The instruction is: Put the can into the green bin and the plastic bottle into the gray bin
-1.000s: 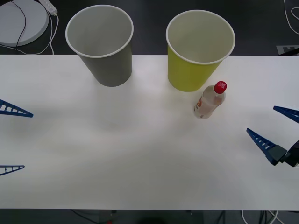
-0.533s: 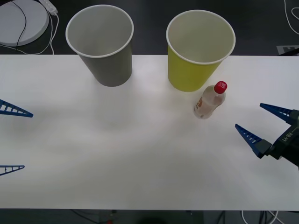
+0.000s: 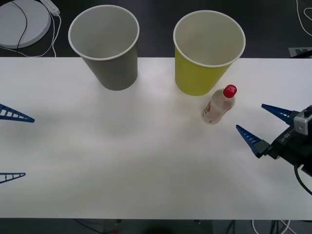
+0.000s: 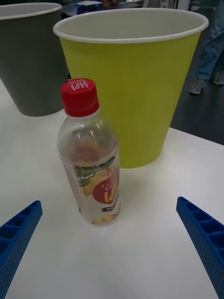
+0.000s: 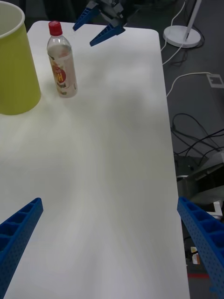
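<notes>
The plastic bottle (image 3: 219, 105), clear with a red cap, stands upright on the white table just in front and to the right of the green bin (image 3: 207, 51). The gray bin (image 3: 104, 46) stands to the left of the green one. My right gripper (image 3: 249, 117) is open, a short way to the right of the bottle and pointing at it. In the right wrist view the bottle (image 4: 89, 154) stands ahead of my blue fingers (image 4: 200, 233), centred between them, with the green bin (image 4: 135, 84) behind. My left gripper (image 3: 28, 147) is open at the table's left edge. The can is out of view.
A white round base (image 3: 22, 22) with cables lies on the floor behind the table's left corner. The white table (image 3: 146, 161) stretches bare between the two arms. In the left wrist view, a lamp base (image 5: 183, 35) and cables lie on the floor beyond the table's edge.
My right gripper has moved left across the table toward the bottle, staying open. The left arm, the bottle and both bins have not moved.
</notes>
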Robot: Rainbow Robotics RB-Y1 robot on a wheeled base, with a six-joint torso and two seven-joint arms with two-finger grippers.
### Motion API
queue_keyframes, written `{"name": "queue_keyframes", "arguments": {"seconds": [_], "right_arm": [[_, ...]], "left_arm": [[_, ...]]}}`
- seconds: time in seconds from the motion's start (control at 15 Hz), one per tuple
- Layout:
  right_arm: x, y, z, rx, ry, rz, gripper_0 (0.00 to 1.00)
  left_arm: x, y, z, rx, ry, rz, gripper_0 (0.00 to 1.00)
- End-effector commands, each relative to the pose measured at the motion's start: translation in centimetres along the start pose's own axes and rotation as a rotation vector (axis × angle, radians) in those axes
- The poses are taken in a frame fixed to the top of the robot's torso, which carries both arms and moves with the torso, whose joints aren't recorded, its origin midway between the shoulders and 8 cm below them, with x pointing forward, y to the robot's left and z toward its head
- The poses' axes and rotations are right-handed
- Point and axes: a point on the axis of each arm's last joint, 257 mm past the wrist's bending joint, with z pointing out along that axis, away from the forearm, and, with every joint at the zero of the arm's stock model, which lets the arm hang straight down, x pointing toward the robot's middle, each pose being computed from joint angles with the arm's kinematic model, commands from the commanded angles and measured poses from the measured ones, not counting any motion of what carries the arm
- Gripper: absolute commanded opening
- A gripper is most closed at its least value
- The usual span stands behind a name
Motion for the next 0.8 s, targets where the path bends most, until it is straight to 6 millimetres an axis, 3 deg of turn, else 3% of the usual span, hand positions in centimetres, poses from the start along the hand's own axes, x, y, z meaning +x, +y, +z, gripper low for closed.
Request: {"name": "queue_keyframes", "arguments": {"seconds": [0.07, 0.33, 0.8], "right_arm": [[0.5, 0.2, 1.1, 0.002, -0.009, 0.012, 1.00], [1.3, 0.9, 2.9, -0.012, -0.013, 0.019, 1.00], [0.8, 2.0, 4.8, -0.027, -0.019, -0.022, 1.00]], "left_arm": [[0.0, 0.0, 0.0, 0.000, 0.000, 0.000, 1.00], [0.0, 0.0, 0.0, 0.000, 0.000, 0.000, 1.00], [0.0, 0.0, 0.0, 0.000, 0.000, 0.000, 1.00]]}}
